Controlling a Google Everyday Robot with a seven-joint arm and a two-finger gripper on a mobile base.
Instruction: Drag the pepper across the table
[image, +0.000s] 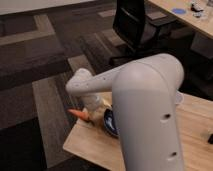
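Camera view: the pepper (77, 113) lies at the table's (95, 145) left edge, just beside the blue bowl (109, 122). The gripper (94, 111) sits right at the pepper, behind the arm (145, 105).

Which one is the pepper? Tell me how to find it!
Find the light tan wooden table and go to its left edge, next to the round dark blue bowl. There, under the white robot arm's claw, lies the small slim orange-red pepper. It is the only pointy, carrot-like thing.
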